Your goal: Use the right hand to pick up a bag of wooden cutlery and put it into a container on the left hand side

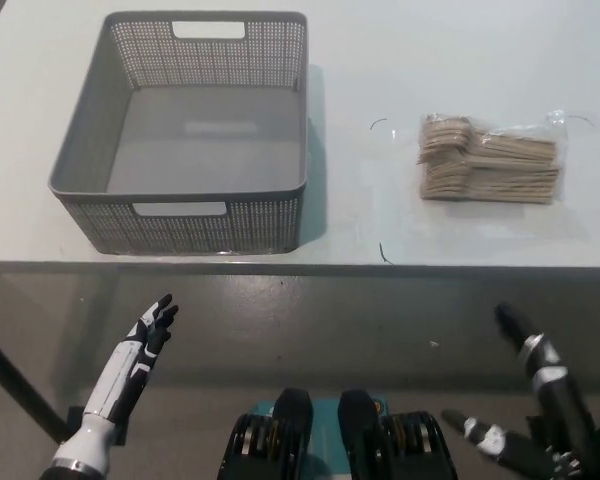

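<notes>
The white left hand (pixel 135 356) hangs below the near edge of the counter (pixel 380 255), toward its left end. Its palm is flat, and its fingers (pixel 162 312) are straight, close together and angled up toward the counter, holding nothing. The slim white forearm runs down to the lower left. The black right hand (pixel 566 412) is raised in front of the counter's right end. It is empty, with its fingers (pixel 512 322) stretched up and left and the thumb spread wide toward the middle.

The basket (pixel 80 170) sits on the table (pixel 360 60), left of the cutlery bag (pixel 490 162).
</notes>
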### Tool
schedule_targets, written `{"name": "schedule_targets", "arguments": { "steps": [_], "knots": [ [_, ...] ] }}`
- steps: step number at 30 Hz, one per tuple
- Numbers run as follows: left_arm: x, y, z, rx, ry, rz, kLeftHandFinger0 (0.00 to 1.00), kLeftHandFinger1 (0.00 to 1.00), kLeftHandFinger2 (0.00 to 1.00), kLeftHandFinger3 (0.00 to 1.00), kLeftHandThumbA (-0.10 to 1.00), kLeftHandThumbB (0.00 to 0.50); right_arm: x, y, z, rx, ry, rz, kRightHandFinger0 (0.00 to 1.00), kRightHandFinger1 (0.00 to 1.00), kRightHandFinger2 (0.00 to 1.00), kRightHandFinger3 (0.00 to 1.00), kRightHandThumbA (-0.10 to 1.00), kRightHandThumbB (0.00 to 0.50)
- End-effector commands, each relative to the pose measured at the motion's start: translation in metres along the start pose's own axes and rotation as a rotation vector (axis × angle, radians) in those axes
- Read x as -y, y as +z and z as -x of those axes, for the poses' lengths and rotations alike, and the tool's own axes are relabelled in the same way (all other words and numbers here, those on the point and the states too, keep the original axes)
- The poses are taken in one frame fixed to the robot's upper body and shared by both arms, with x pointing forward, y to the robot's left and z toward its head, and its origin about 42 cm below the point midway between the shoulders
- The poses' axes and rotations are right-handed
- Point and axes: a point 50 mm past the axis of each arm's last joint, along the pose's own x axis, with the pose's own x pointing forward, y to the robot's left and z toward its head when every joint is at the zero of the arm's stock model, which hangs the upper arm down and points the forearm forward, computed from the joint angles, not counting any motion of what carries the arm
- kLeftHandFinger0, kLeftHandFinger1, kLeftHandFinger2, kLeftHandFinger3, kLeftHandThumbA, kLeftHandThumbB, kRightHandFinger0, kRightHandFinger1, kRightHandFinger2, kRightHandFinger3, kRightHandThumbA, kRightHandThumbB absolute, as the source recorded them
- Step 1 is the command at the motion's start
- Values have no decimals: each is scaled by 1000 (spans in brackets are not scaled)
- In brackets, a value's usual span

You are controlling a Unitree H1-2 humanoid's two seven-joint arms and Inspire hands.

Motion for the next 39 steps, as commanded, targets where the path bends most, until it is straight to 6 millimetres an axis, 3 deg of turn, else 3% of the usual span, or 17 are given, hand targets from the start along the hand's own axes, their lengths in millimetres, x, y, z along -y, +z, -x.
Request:
{"name": "schedule_targets", "arguments": {
  "steps": [1,3,7,9,10,12,15,17,19,23,24,25,31,36,39],
  "knots": [
    [-5,10,1,65,7,2,1000,1000,1000,1000,1000,119,39,34,-34,27,-1,283,1000,1000,1000,1000,938,328],
    [-4,9,4,60,8,6,1000,1000,1000,1000,1000,100,54,46,-51,37,4,401,1000,1000,1000,1000,947,376],
    [0,3,14,46,5,12,1000,1000,1000,1000,1000,81,83,67,-88,34,67,534,1000,1000,1000,1000,947,410],
    [0,2,16,39,5,16,1000,1000,1000,1000,1000,76,92,74,-103,37,92,582,1000,1000,1000,1000,944,404],
    [1,1,18,31,5,17,1000,1000,1000,1000,1000,76,104,83,-124,27,136,642,1000,1000,1000,1000,987,426],
    [1,1,20,26,4,10,1000,1000,1000,1000,1000,81,112,90,-138,13,156,658,1000,1000,1000,1000,983,443],
    [1,0,20,30,1,-2,1000,1000,1000,1000,1000,76,133,107,-182,-27,205,720,1000,1000,1000,1000,1000,496],
    [1,-1,20,30,1,-5,1000,1000,1000,1000,1000,78,147,116,-214,-69,232,755,1000,1000,1000,1000,1000,500],
    [0,-2,20,28,3,1,1000,1000,1000,1000,1000,73,152,120,-233,-91,246,779,1000,1000,1000,1000,989,500],
    [1,-2,19,19,0,7,1000,1000,1000,1000,1000,77,169,132,-290,-169,302,838,1000,1000,1000,1000,885,500],
    [1,-3,19,19,0,7,1000,1000,1000,1000,1000,77,170,133,-295,-179,307,845,1000,1000,1000,1000,883,500],
    [2,-3,20,17,0,11,1000,1000,1000,1000,1000,73,173,137,-318,-221,331,879,1000,1000,1000,1000,868,500],
    [4,-5,22,6,-3,15,1000,1000,1000,1000,1000,67,169,134,-373,-334,393,955,1000,1000,1000,1000,876,500],
    [4,-6,25,10,-5,-5,1000,1000,1000,1000,1000,66,163,124,-402,-396,489,934,1000,1000,1000,1000,901,500],
    [5,-6,24,11,-9,-8,1000,1000,1000,1000,1000,75,161,114,-413,-479,525,818,1000,1000,1000,1000,764,500]
  ]
}}
